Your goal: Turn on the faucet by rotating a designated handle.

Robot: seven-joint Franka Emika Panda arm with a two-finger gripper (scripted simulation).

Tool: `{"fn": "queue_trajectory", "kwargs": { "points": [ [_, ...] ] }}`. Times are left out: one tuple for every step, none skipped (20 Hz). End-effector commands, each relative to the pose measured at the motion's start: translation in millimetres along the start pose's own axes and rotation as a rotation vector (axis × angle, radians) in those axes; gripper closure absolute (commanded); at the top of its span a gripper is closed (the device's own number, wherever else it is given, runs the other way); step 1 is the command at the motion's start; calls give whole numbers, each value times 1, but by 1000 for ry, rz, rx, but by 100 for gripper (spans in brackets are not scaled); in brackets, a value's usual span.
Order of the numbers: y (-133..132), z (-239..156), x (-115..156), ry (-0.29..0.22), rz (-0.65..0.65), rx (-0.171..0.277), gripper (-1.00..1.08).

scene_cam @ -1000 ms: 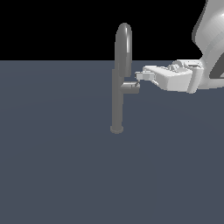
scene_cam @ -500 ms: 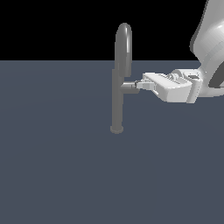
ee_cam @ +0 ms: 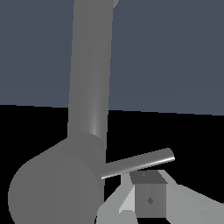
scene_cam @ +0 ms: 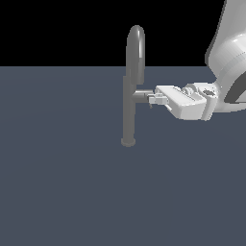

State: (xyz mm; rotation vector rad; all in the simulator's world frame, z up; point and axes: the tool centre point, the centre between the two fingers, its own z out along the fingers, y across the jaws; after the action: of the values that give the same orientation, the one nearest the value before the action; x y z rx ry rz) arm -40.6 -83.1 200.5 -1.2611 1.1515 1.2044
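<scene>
While still reaching in from the exterior view's right, has moved lower and closer to the column than one second ago: gripper (scene_cam: pixel 153 99) now level with the short side stub, fingertips right at the stub's end, where before stood a bit higher and further off. No visible change in the faucet (scene_cam: pixel 129 110) itself; same place on the flat grey floor (scene_cam: pixel 62 192), column upright, arched spout above, round base below.

Handle (ee_cam: pixel 139 162) seen clearly only from the wrist view: thin bright stick coming out of the rounded stub end, slanting across just beside one dark square finger pad (ee_cam: pixel 150 199). Looks very near the pad, maybe touching, but cannot tell for sure. In the exterior view, only a small dark bit under the fingertips at the stub's end; too small to say whether this is the lever.

Cannot tell whether the fingers are apart or together: exterior view shows them from the side as one pale block, and wrist view shows only one pad plainly, the other side cut off by the frame edge. Also cut off: most of the arm (scene_cam: pixel 230 53) at the exterior view's right edge, and the column's upper part in the wrist view.
</scene>
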Motion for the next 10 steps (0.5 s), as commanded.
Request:
{"fn": "queue_trajectory", "kwargs": {
  "points": [
    [2, 0, 31, 2, 38, 11, 108],
    [2, 0, 36, 2, 42, 12, 108],
    [2, 0, 41, 2, 46, 13, 108],
    [1, 0, 46, 1, 50, 13, 108],
    [1, 0, 46, 1, 50, 13, 108],
    [-8, -1, 10, -1, -9, -2, 108],
    [-9, -1, 14, -1, -5, -1, 108],
    [-10, -1, 19, -1, 0, 0, 108],
    [-12, -1, 23, -1, 5, 1, 108],
    [-13, -1, 27, -1, 9, 3, 108]
  ]
}}
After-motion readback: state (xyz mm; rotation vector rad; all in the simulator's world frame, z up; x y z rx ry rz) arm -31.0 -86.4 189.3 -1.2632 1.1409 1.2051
